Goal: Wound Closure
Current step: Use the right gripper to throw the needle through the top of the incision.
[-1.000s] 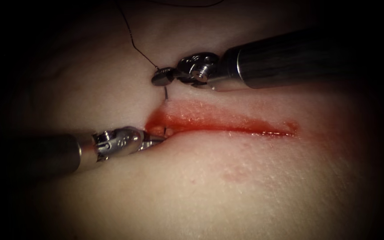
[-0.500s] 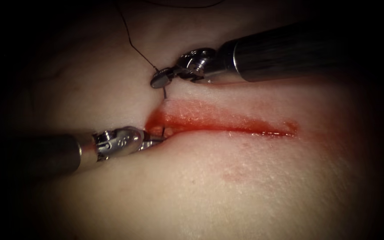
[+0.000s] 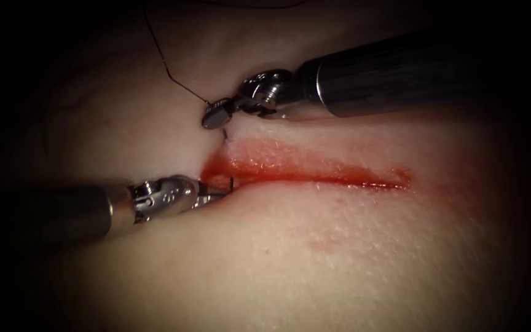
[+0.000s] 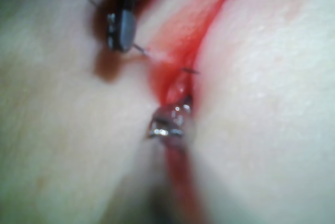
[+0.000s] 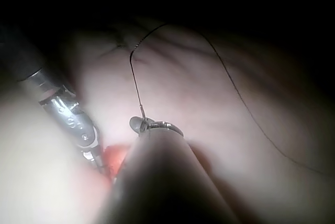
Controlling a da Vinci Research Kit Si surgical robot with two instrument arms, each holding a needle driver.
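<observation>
While right tool (image 3: 216, 115) grips needle (image 3: 224, 134), tip in tissue (image 3: 314, 246).

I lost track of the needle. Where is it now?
In the endoscope view the needle is held near its thread end by the right end effector, above the left end of the cut, entering the tissue at the upper edge.
</observation>
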